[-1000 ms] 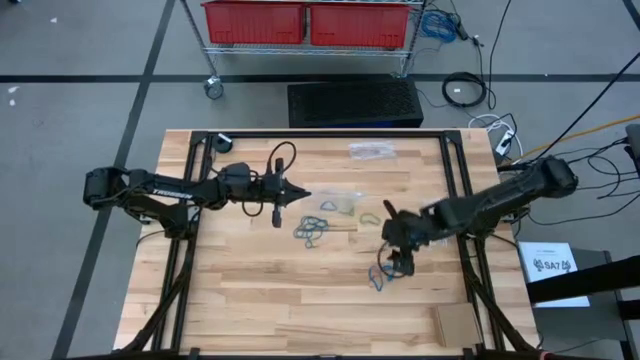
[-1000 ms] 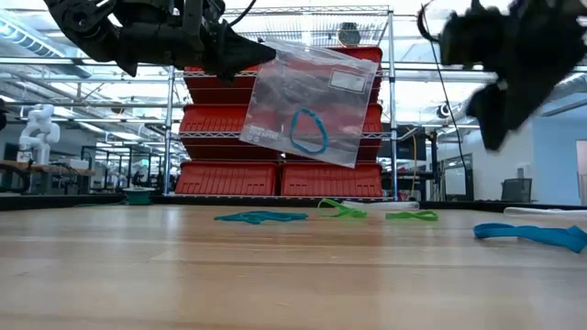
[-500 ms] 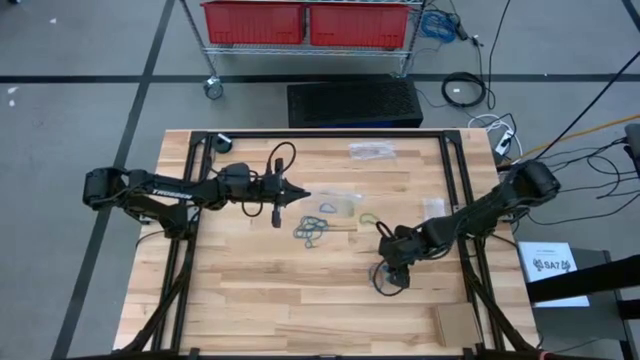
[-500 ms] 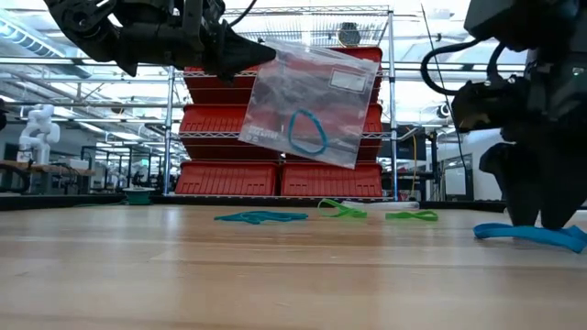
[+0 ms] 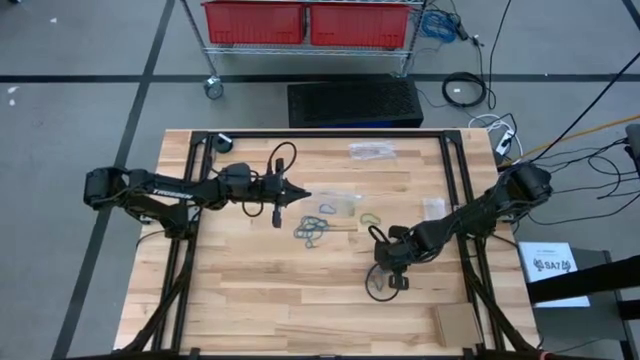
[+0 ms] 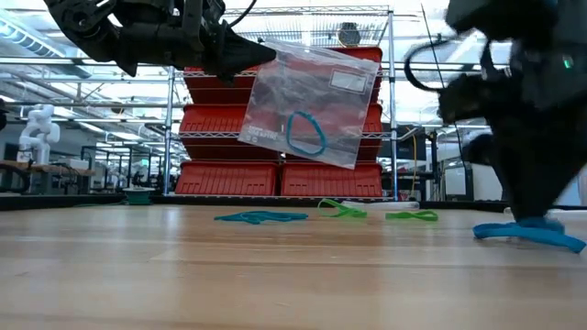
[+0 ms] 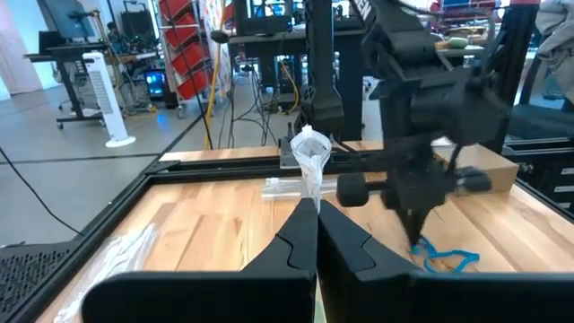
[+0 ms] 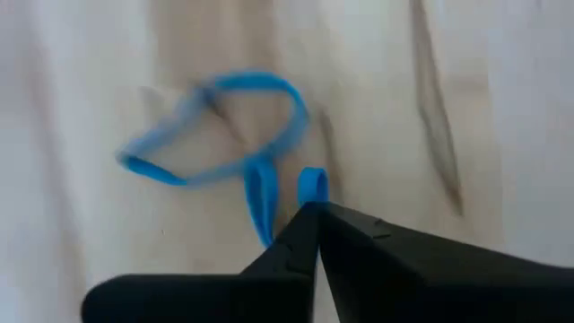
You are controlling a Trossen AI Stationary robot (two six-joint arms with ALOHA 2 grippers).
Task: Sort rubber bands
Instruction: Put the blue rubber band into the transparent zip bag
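Pinching a bright blue rubber band (image 8: 235, 144) between closed fingers, right gripper (image 8: 309, 208) is down at the table, not yet lifting it toward the clear bag (image 6: 307, 101) that the clamped left gripper (image 6: 261, 55) is holding aloft for filling.

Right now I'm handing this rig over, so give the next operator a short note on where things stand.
Left gripper: shut on the clear bag, held above the table; one blue band inside.
Right gripper: shut, down at the table, pinching a bright blue band.
Done: one band bagged.
Left: the pinched band, the teal cluster and green bands mid-table. A second bag lies at the far edge.
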